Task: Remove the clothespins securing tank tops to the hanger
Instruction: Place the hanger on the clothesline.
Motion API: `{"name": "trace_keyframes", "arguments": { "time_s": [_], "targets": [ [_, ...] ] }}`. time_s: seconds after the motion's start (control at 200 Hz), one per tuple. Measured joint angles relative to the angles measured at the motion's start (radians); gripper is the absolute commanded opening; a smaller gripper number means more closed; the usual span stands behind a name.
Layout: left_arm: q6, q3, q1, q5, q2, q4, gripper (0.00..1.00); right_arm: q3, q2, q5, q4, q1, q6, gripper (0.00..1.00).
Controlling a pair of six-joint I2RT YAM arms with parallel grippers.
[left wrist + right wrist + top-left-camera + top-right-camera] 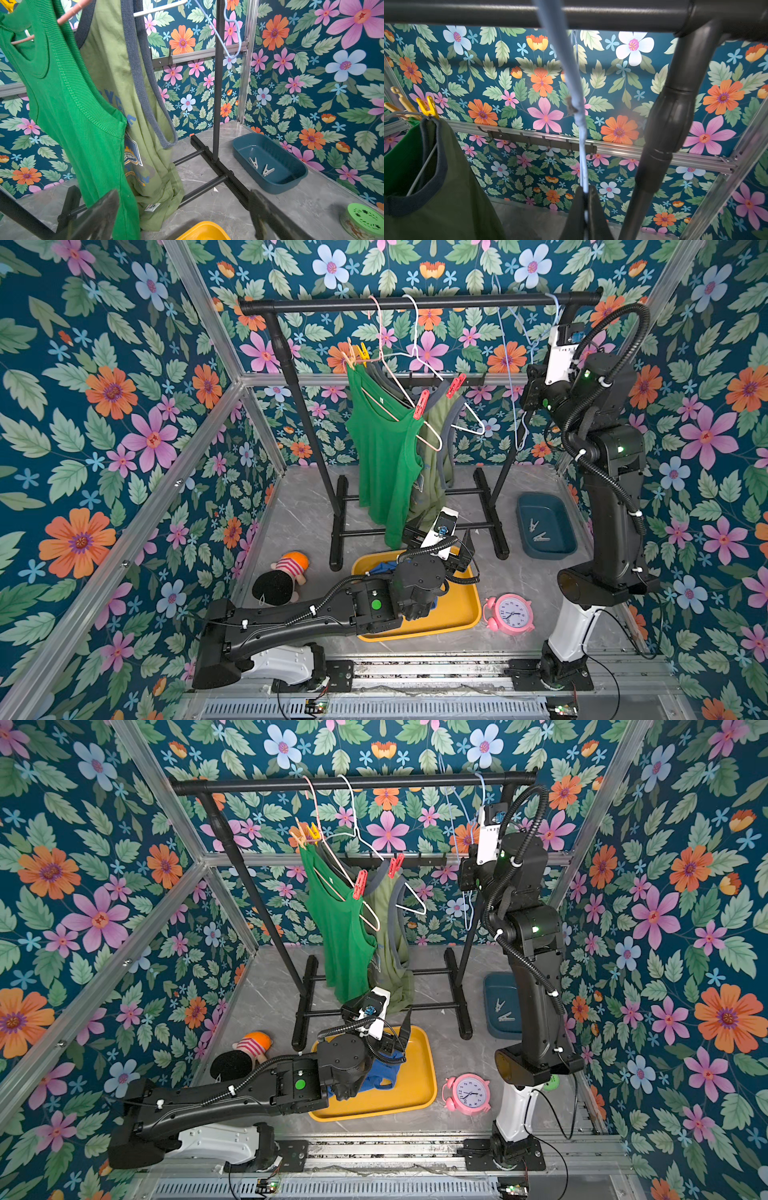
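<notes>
Two red clothespins [421,405], near-upright, handles up.

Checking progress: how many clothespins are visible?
6: two red clothespins, one yellow and one peach clipped at the hangers; two grey lying in the teal bin. More may hide behind fabric.

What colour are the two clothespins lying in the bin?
Pale grey, both clothespins in the teal bin; the left wrist view shows them best.

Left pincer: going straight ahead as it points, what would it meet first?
The open left pincer would probably meet the olive tank top at its hem, the rack crossbar behind it; depth is unclear.
</notes>
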Motion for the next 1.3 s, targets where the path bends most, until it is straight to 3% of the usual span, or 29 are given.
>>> {"name": "trace_keyframes", "arguments": {
  "time_s": [1.3],
  "targets": [
    [-0.01, 0.068, 0.065, 0.064, 0.026, -0.032, 0.99, 0.053, 0.124, -0.034, 0.172, -0.081, -0.029, 0.0]
  ]
}}
